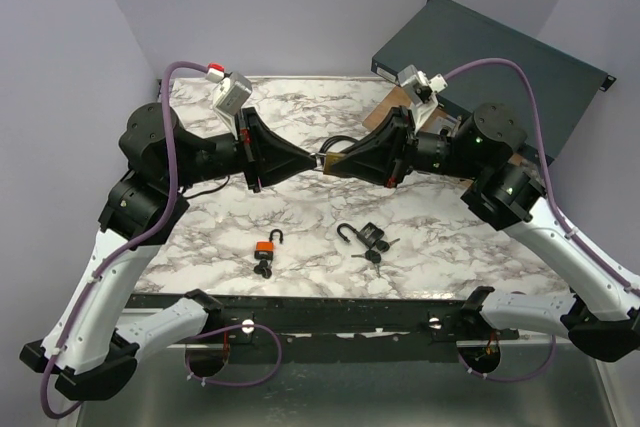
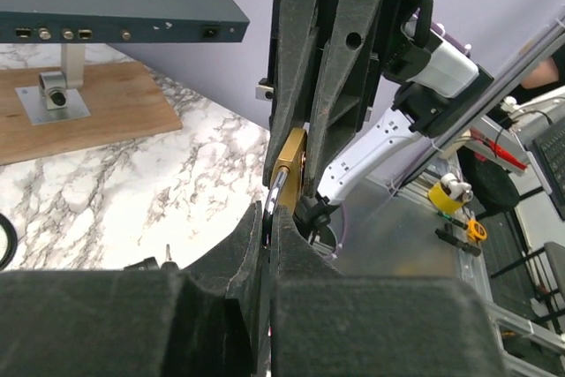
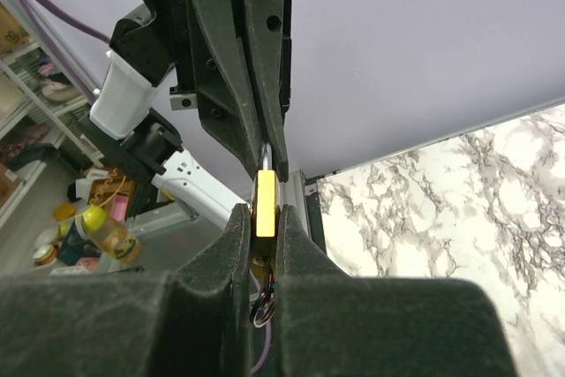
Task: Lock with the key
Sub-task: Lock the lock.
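On a white-and-grey marble-pattern tabletop [image 1: 300, 107] boxed in by plain lilac walls [image 1: 300, 7], two arms meet tip to tip in mid-air over the centre. A dark slate flat metal box [image 1: 490, 62] with ports along its front sits behind the right jaws, partly over a bare wooden board [image 2: 97, 112]. The right wrist view shows cluttered shelving [image 3: 35, 130] beyond the table edge.

Count: three padlocks and two grippers.
- One small brass padlock [image 1: 325, 159] hangs off the table, right between the two sets of jaws.
- The left gripper [image 2: 267, 227] is clamped tight on its silver shackle [image 2: 274, 200].
- The right gripper [image 3: 263, 218] is clamped on the brass body, fingers pressed to both flat faces.
- One orange-bodied padlock [image 1: 266, 247] lies on the marble below the left jaws, toward the near edge, with dark keys [image 1: 263, 269] touching it.
- One black padlock [image 1: 368, 237] lies below the right jaws, shackle swung open, with a second key bunch [image 1: 375, 255] just beside it.
- One black cable loop [image 1: 338, 143] lies just behind the jaws.

Hard to make out:
- The keys per bunch are too small to count.
- A thin metal ring [image 3: 262, 311] hangs under the brass body, mostly hidden by the right fingers. Cannot tell if a key is on it or in the keyhole.
- Cannot tell if the brass shackle is latched, as the fingers cover the joint.
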Robot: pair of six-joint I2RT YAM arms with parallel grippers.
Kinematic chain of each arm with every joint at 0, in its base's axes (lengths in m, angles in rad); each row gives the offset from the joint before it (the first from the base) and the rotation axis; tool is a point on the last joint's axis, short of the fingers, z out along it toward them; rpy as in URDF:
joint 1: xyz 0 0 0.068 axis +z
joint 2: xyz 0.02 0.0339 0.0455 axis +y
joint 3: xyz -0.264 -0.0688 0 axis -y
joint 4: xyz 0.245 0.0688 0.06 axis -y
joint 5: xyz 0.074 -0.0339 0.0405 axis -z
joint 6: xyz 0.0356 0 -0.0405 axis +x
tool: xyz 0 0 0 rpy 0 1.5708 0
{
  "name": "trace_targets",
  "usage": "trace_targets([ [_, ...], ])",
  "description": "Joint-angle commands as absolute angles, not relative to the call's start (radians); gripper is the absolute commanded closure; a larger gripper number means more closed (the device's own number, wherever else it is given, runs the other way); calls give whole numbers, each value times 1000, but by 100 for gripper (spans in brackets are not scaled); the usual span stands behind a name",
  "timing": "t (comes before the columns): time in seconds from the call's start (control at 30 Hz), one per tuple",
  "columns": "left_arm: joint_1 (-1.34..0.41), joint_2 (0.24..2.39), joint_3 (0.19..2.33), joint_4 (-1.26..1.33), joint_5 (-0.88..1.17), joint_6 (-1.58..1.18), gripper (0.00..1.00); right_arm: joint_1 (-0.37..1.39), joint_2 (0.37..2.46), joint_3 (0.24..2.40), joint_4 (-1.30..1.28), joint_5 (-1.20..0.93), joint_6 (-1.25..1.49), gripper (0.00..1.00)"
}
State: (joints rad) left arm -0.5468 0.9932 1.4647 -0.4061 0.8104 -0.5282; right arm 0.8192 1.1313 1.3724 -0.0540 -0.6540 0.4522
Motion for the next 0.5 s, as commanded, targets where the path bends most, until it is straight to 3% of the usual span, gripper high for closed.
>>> trace_targets([
  [0.0,-589,1020,1463,-409,701,-515,100,858,1173,1398,-21,-597,464,99],
  [0.17,-640,1028,1499,-505,490,-452,100,877,1191,1419,-60,-518,444,99],
  [0.47,-740,1050,1550,-581,290,-411,100,916,1244,1507,-136,-376,383,99],
])
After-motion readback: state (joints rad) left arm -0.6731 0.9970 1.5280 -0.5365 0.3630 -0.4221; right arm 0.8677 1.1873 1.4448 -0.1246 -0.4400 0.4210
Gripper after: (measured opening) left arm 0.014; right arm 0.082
